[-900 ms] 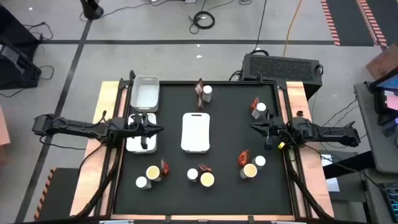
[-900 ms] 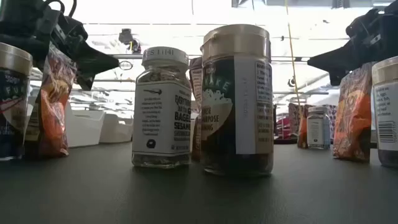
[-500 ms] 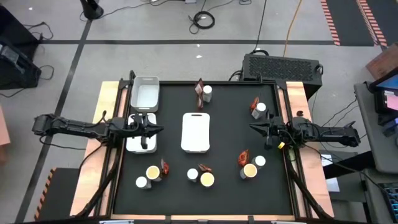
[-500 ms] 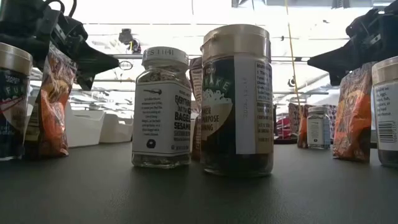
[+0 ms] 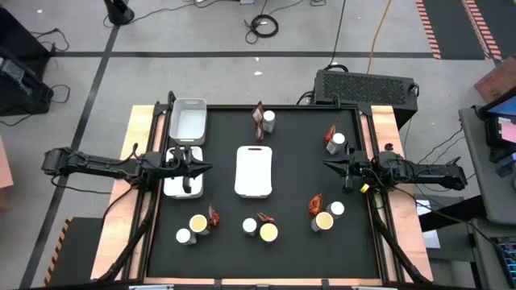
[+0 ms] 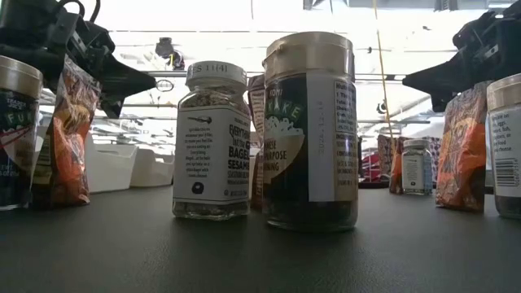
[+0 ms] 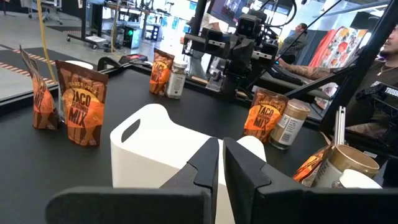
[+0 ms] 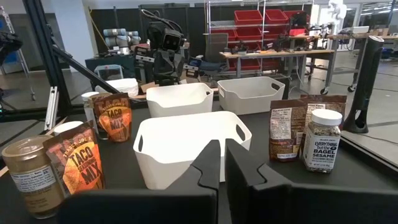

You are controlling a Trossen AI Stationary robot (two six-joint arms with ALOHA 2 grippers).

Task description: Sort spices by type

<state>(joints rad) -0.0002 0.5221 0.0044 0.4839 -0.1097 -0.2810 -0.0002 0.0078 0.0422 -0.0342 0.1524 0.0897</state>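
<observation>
No change since the earlier frames: both arms and every spice sit where they were.

The spices stand in small mixed clusters on the black table top (image 5: 290,242). In the low view the nearest white-capped glass jar (image 6: 212,142) reads "EVERYTHING… BAGEL SESAME"; close beside it is a taller dark tub with a tan lid (image 6: 310,130), label partly legible as "PURPOSE". Crinkly orange-brown packets (image 7: 81,101) read "TACO MIX", one under "TRADER JOE'S" (image 8: 74,165). Clusters lie along the near edge (image 5: 260,226), at the near left (image 5: 197,225), near right (image 5: 324,213), far middle (image 5: 262,119) and far right (image 5: 333,140).

Three white plastic bins with handle slots: one at the table centre (image 5: 253,171), one at the far left (image 5: 188,121), one under the left arm (image 5: 183,187).

The left gripper (image 5: 205,168) hovers level over the left-hand bin, its fingers pressed nearly together and holding nothing. The right gripper (image 5: 329,166) hangs level at the right edge, between the two right-hand clusters, fingers closed and empty.
</observation>
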